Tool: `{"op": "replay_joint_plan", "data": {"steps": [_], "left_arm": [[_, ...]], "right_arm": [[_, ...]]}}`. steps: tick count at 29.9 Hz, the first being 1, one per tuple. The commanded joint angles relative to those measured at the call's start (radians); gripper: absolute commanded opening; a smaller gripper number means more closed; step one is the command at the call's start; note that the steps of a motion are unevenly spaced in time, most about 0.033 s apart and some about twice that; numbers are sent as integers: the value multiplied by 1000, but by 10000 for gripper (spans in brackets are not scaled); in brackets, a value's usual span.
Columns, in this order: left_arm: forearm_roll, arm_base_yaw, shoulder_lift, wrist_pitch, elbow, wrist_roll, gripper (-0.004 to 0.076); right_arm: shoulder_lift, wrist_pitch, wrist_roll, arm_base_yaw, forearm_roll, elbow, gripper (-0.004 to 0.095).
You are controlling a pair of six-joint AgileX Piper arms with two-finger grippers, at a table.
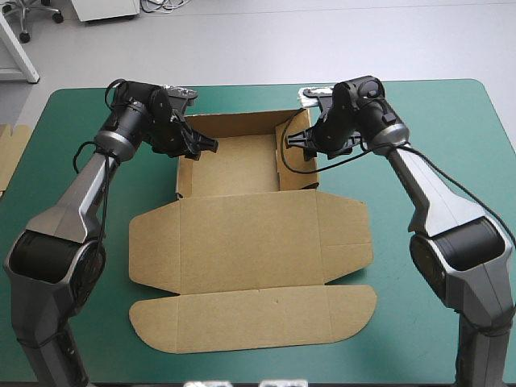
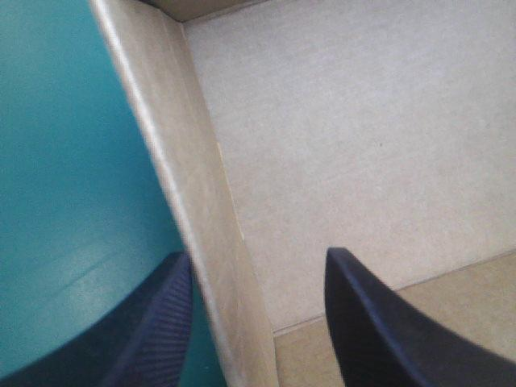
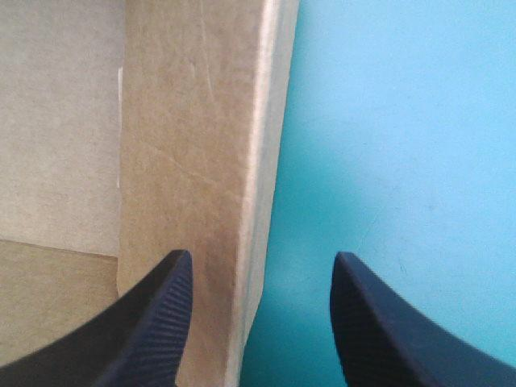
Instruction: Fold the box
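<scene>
The brown box (image 1: 250,234) lies mid-table, its far part a tray with raised walls, its lid panels flat toward the front. My left gripper (image 1: 203,146) is open at the tray's left wall. In the left wrist view the gripper (image 2: 258,252) straddles that wall (image 2: 189,185), one finger outside over the teal-green cover, the other over the tray floor (image 2: 355,137). My right gripper (image 1: 293,139) is open at the right wall. In the right wrist view the gripper (image 3: 262,255) straddles that wall (image 3: 201,161) the same way.
An edge of more brown board (image 1: 11,150) shows at the table's left edge. Teal-green cover (image 1: 407,322) lies bare to the right of the flat lid. The table's far edge runs just behind the tray.
</scene>
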Motion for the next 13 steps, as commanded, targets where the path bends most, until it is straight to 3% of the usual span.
{"op": "replay_joint_plan", "data": {"steps": [1, 13], "left_arm": [[-5, -6, -58, -7, -49, -6, 368], [-17, -7, -87, 46, -174, -6, 368]], "right_arm": [[-99, 4, -20, -10, -2, -31, 496], [-180, 4, -22, -10, 1, -36, 495]]}}
